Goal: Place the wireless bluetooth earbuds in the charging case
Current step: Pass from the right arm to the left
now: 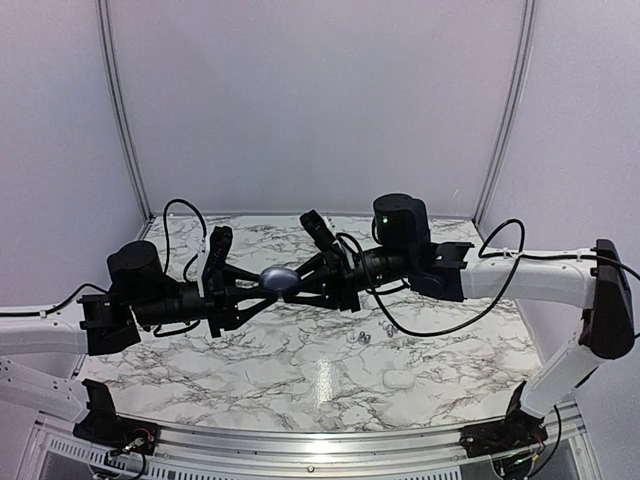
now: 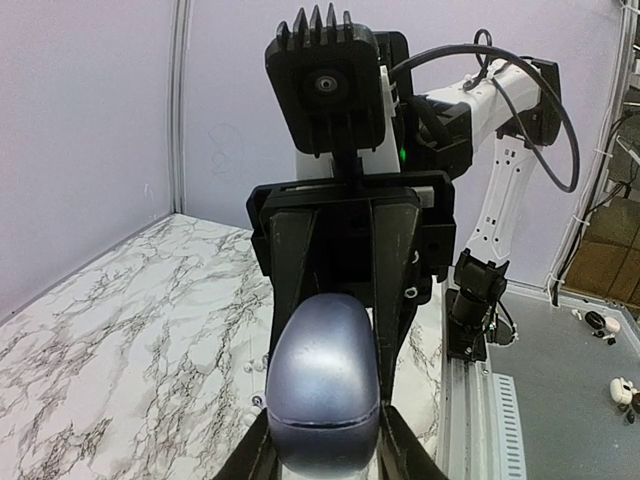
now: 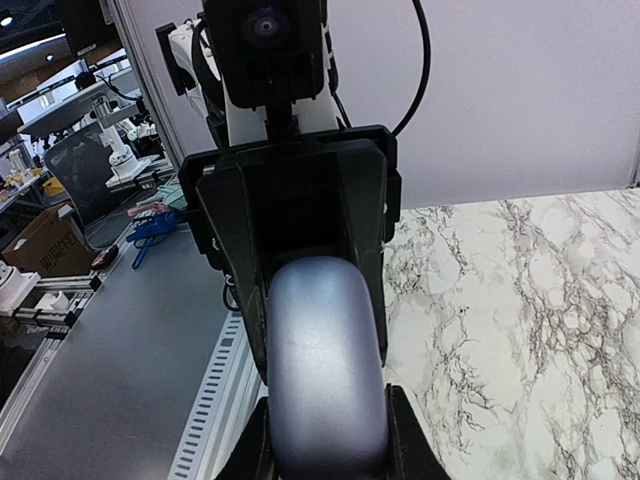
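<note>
A blue-grey pebble-shaped charging case (image 1: 277, 277) hangs in the air above the middle of the table, its lid seam closed. My left gripper (image 1: 262, 284) is part open around its left end and my right gripper (image 1: 296, 284) is shut on its right end, the two facing each other. In the left wrist view the case (image 2: 322, 385) fills the gap between my own fingers. In the right wrist view the case (image 3: 325, 380) does the same. Two tiny earbuds (image 1: 359, 338) lie on the marble in front of the right arm.
A small white case (image 1: 398, 378) lies near the table's front edge, right of centre. The marble table (image 1: 250, 360) has walls behind and on both sides. Cables loop from both wrists over the back half of the table.
</note>
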